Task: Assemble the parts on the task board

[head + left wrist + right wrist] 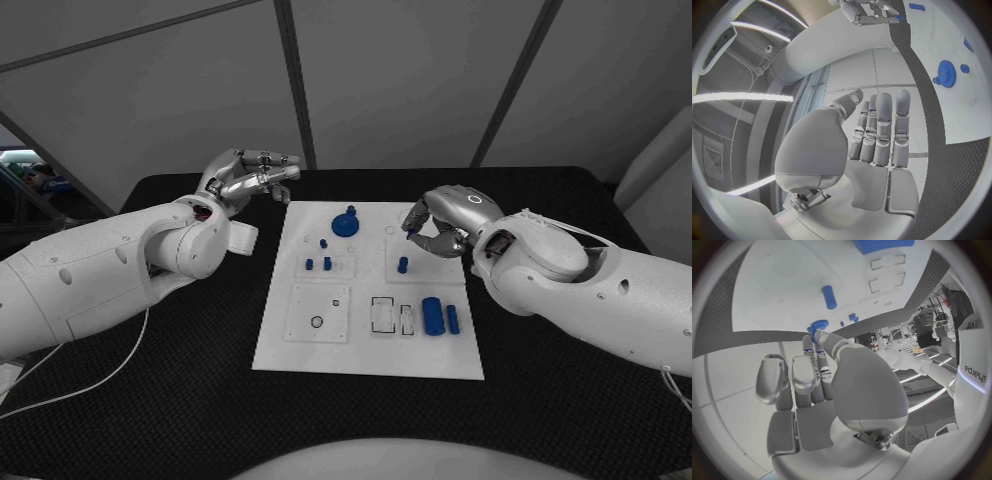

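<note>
The white task board (368, 345) lies in the middle of the black table. On it stand a blue gear (346, 223), two small blue pegs (317, 265) and another peg (402, 265). Two blue cylinders (440, 318) lie near its right edge. My right hand (444, 218) hovers over the board's far right part and pinches a small blue part (415, 232) at its fingertips; the right wrist view shows that part (819, 325) between thumb and finger. My left hand (253, 178) is raised beyond the board's far left corner, its fingers (882, 130) stretched out and holding nothing.
Empty slots (384, 314) and a square recess with a ring (319, 315) mark the board's near half. Black table (173, 400) surrounds the board on all sides. Grey wall panels rise behind the table's far edge.
</note>
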